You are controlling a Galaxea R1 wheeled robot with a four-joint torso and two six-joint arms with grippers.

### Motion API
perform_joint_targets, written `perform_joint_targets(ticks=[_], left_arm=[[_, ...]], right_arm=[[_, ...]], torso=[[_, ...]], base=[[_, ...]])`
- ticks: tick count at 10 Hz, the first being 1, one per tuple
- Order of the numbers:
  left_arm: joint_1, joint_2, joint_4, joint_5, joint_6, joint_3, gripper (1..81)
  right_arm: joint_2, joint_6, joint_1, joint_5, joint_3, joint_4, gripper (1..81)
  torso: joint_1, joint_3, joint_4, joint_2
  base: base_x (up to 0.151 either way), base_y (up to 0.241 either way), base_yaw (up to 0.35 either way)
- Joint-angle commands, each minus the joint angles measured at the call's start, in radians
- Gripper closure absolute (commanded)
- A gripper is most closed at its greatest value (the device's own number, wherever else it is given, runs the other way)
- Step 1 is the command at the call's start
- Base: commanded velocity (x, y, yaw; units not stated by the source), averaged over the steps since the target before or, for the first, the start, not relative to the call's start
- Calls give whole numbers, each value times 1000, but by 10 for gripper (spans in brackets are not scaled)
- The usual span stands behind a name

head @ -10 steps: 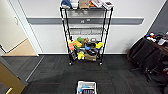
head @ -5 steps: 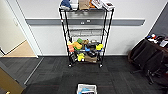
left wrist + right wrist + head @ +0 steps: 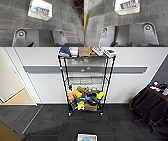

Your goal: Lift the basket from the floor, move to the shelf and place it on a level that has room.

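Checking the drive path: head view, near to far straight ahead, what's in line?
Basket at the near edge → bare dark carpet floor → black wire shelf on casters → white wall with a grey rail.

The basket [image 3: 86,137] is cut off by the head view's bottom edge.
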Motion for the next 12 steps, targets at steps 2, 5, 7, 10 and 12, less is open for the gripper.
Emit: perform_joint_targets(ticks=[2,5,7,10,12], left_arm=[[-36,-15,13,37,1,9,10],[-36,-15,13,38,1,11,10],[-34,-15,15,38,1,11,10],[-34,-15,15,38,1,9,10],[-35,-15,15,43,1,11,10]], right_arm=[[-12,1,50,-42,6,-8,10],[-12,1,47,-42,3,-8,10],[-10,-3,47,-42,0,-8,10],[-6,-3,47,-43,-9,-8,10],[-6,-3,47,-42,-11,-8,10]], torso=[[0,0,0,0],[0,0,0,0],[0,0,0,0],[0,0,0,0],[0,0,0,0]], base=[[115,0,0],[104,0,0],[93,0,0],[88,0,0],[80,0,0]])
